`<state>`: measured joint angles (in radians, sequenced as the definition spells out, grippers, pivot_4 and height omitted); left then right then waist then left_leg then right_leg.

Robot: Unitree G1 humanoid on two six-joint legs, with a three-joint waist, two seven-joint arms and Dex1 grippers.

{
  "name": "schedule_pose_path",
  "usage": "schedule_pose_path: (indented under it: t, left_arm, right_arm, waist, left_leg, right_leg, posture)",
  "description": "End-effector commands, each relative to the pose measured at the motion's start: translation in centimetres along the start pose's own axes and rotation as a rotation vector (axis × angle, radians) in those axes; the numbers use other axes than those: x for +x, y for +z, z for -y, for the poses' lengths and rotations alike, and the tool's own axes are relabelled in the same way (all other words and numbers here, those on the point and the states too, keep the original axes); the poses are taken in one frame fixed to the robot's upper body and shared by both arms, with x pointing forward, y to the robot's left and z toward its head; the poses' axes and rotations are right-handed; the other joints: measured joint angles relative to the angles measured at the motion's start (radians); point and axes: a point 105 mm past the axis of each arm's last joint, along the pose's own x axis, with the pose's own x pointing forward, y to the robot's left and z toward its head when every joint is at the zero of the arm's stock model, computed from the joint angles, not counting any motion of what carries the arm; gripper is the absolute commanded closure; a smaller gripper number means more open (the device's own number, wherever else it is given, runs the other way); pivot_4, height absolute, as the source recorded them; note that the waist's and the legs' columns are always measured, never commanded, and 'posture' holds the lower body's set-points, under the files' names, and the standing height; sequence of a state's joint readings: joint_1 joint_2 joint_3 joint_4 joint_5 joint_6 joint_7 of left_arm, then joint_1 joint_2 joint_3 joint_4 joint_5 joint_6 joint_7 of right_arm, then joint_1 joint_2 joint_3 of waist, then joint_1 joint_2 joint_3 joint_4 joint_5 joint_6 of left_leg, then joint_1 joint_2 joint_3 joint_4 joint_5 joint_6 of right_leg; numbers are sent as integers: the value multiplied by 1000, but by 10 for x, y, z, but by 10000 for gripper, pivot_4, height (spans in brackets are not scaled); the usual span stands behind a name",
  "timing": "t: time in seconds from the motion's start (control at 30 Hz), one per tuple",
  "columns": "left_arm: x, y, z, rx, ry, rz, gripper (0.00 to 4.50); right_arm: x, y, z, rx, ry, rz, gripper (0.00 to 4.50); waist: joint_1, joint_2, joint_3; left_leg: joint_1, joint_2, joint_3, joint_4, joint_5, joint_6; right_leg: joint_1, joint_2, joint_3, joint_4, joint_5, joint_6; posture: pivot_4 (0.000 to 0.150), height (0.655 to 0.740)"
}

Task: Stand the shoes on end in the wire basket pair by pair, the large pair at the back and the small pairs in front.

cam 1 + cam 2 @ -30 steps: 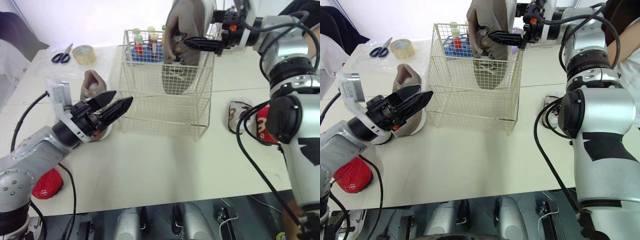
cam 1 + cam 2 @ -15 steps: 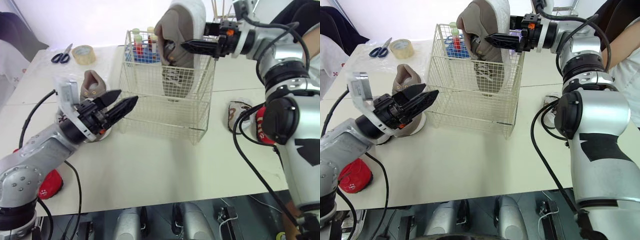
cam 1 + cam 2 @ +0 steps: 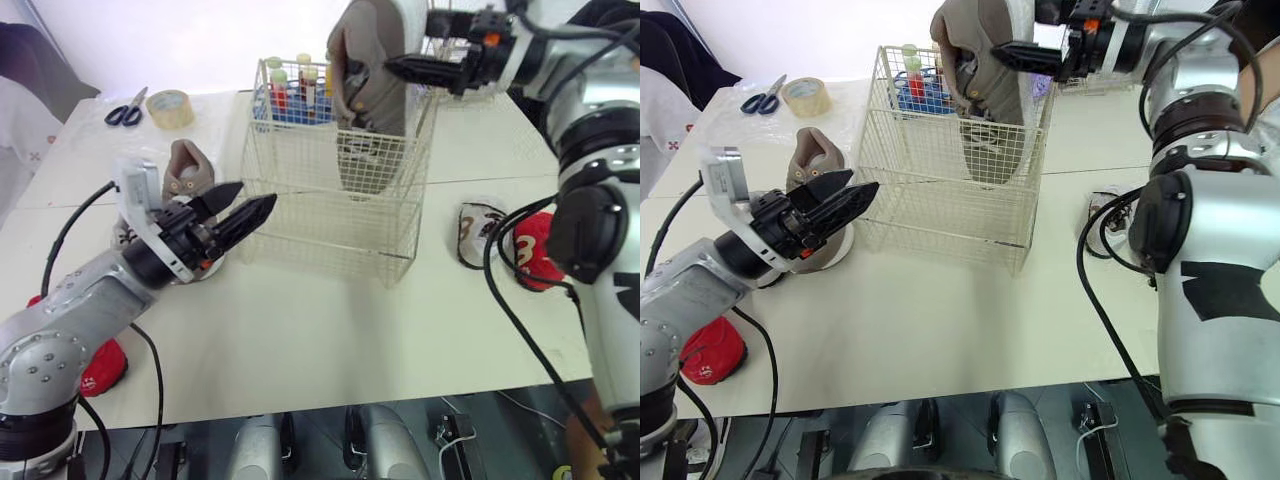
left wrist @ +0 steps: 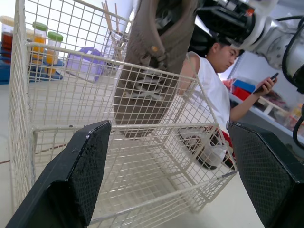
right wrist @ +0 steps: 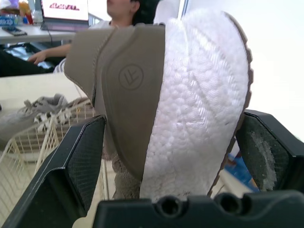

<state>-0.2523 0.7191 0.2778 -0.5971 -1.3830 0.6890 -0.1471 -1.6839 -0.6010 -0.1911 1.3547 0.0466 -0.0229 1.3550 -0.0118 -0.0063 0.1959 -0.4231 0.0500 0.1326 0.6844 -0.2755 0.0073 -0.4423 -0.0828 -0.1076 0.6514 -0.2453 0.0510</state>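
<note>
We take this for a lab workroom: a white table (image 3: 330,330) with scissors (image 3: 125,108), tape roll (image 3: 168,107) and racked capped tubes (image 3: 290,90); nearby, a seated person (image 4: 211,90) and a lit screen (image 5: 64,8).

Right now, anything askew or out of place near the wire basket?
The large taupe shoe hangs toe-down in the cream wire basket, tilted, heel above the rim, held by the right gripper. Its mate sits on the white table outside.

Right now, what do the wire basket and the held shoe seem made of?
The wire basket looks like thin metal wire with a cream coating, by its welded open grid. The shoe has a matte taupe upper, likely suede or synthetic; its sole looks like white pebbled foam.
</note>
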Motion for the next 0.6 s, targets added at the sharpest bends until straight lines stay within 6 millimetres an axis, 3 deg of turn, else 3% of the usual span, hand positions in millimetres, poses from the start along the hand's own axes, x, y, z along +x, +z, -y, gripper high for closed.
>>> schedule_pose_path:
  t: [0.03,0.23,0.4,0.53,0.6]
  left_arm:
    - [2,6,4,23,-22,20,4251]
    - [7,3,3,14,-35,19,4251]
    - [7,6,2,25,-25,27,4251]
    - [0,14,1,49,-3,36,4251]
    - [-5,19,1,61,3,35,4251]
  right_arm:
    - [-17,42,3,-24,16,112,1076]
    - [-24,19,6,43,-16,87,1076]
    - [-37,27,15,12,-84,108,1076]
    - [-49,25,10,-18,-37,70,1076]
    - [-57,35,11,-29,-46,109,1076]
  waist:
    - [0,0,0]
    - [-5,0,0]
    - [-4,0,0]
    - [-2,0,0]
    - [-2,0,0]
  left_leg:
    - [0,0,0,0,0,0]
    - [6,0,1,0,0,0]
    - [7,0,1,0,0,0]
    - [7,0,1,0,0,0]
    - [7,0,1,0,0,0]
  right_leg:
    - [0,0,0,0,0,0]
    - [4,0,0,1,0,0]
    - [5,0,1,2,0,0]
    - [5,0,1,2,0,0]
    - [5,0,1,2,0,0]
  posture:
    - [1500,7400]
    - [1500,7400]
    - [1500,7400]
    - [1500,7400]
    - [1500,7400]
